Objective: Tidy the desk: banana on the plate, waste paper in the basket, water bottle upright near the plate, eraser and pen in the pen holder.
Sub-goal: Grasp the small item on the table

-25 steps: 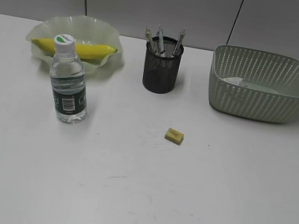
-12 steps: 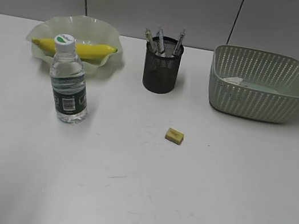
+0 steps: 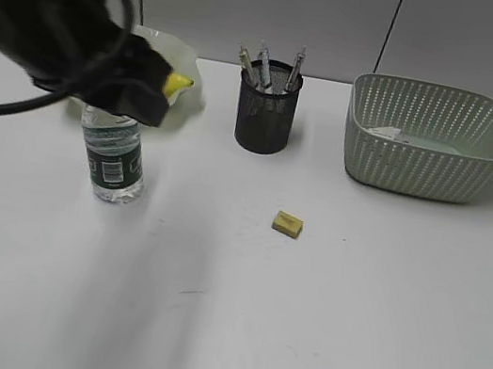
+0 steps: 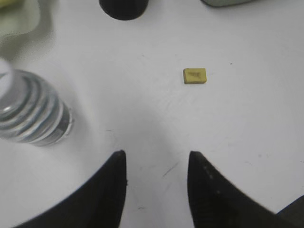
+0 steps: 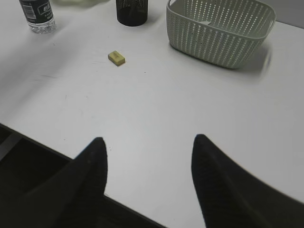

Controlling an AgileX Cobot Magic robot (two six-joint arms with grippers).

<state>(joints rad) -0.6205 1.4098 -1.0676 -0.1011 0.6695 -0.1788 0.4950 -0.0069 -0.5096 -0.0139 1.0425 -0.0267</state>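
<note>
left tool [image 4: 156, 187]: dark jaws apart, nothing between them, above bare white desk [image 3: 344, 336]; arm blurred at upper left in exterior view, covering most of the plate
right tool [image 5: 148, 173]: jaws wide apart, empty, over near desk edge
small yellow rectangular eraser [image 3: 288, 223]: flat on desk, mid-desk, apart from everything
clear plastic water bottle with dark green label [image 3: 113, 158]: upright, near the plate
pale green wavy-rimmed plate [image 3: 186, 64]: back left, mostly hidden
yellow banana [image 3: 178, 85]: only tip visible
black wire-mesh pen holder [image 3: 266, 112]: back centre, pens [image 3: 265, 66] standing inside
sage-green perforated basket [image 3: 425, 144]: back right, white paper scrap [image 3: 385, 132] inside

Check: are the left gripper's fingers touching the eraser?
Apart. In the left wrist view, the fingers stand open, with bare desk between them and the eraser.
</note>
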